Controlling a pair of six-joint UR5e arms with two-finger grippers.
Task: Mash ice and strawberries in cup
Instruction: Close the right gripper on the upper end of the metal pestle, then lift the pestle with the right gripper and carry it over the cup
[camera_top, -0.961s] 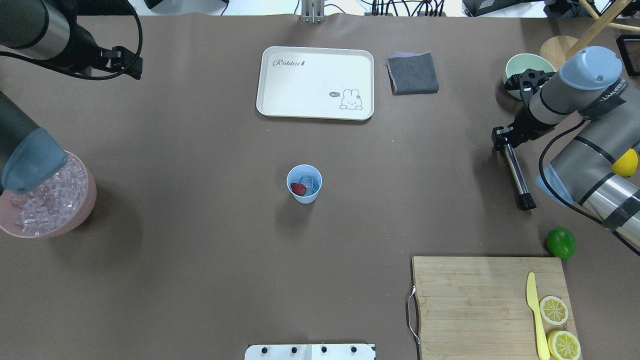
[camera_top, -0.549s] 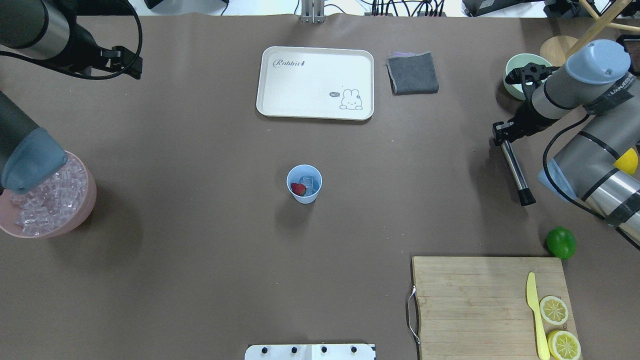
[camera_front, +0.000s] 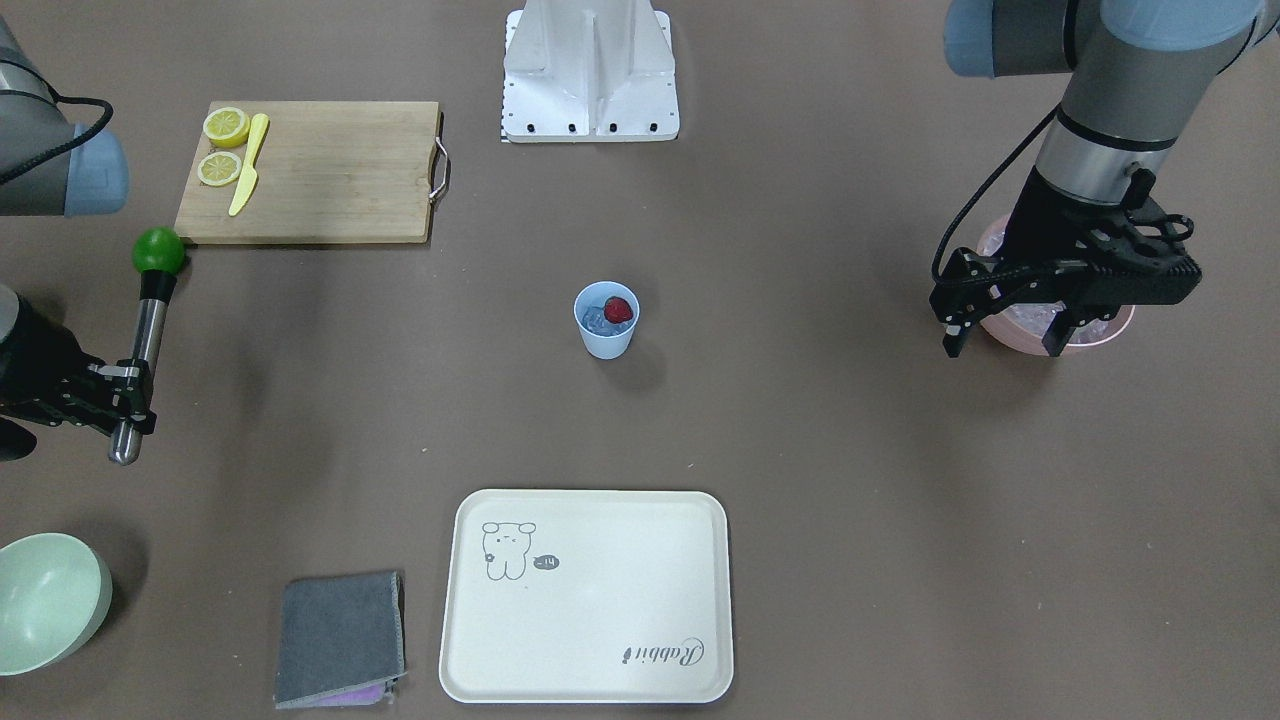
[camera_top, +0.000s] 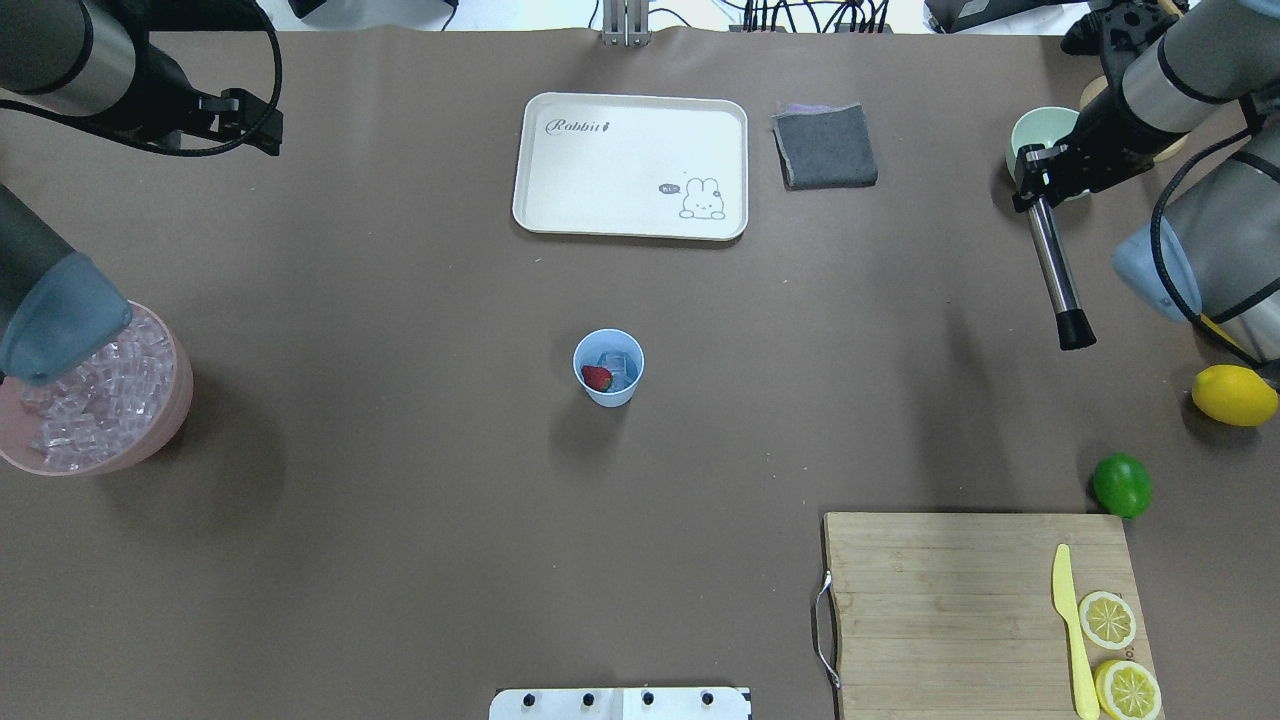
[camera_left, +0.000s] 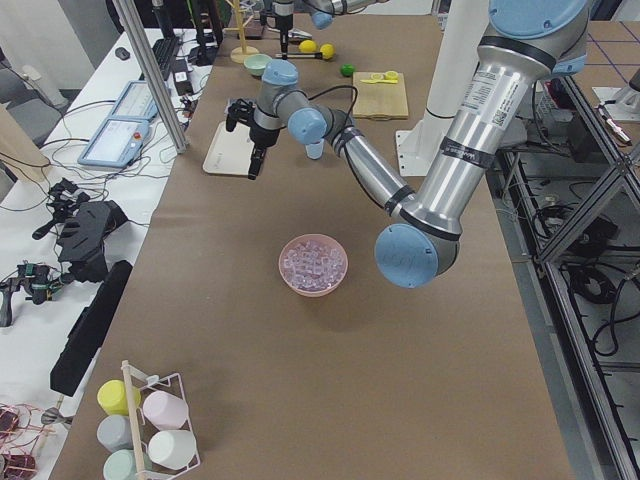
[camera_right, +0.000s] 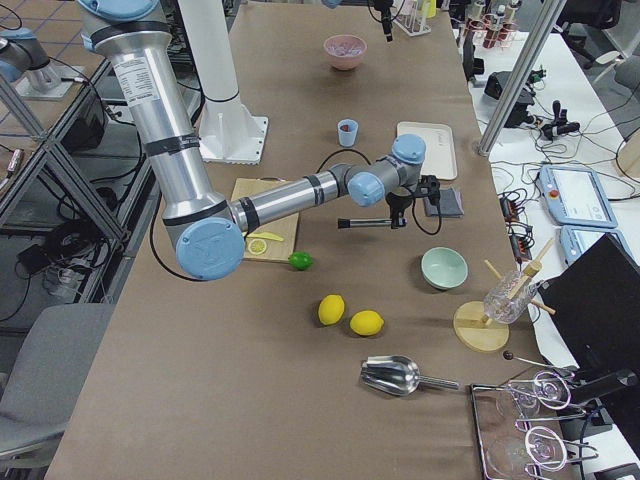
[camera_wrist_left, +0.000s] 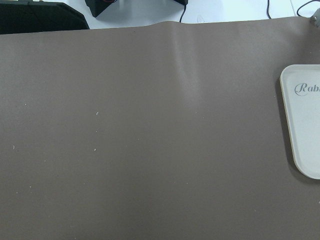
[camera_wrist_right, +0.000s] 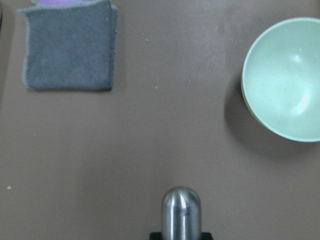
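The cup (camera_top: 608, 368) stands upright and alone in the middle of the table, and inside it you see the strawberry (camera_top: 596, 378), red and whole, lying beside a few clear cubes of ice (camera_top: 619, 363); nothing looks crushed yet. What has changed in the last second is on the right side: the right gripper (camera_top: 1034, 183) is pinched on the upper end of the steel muddler (camera_top: 1056, 270) and has carried it up and away toward the far corner, near the pale green bowl (camera_top: 1031, 133) — so a lemon (camera_top: 1234, 395) beside the lime (camera_top: 1121, 485) is now uncovered. For the task this means, I think, that the tool is in hand but the mashing has not started, because the muddler lies almost level and well apart from the cup. You probably need to turn its black tip down and bring it over the cup. The left gripper (camera_front: 1003, 340) has its fingers spread and holds nothing — it hangs far from the cup.
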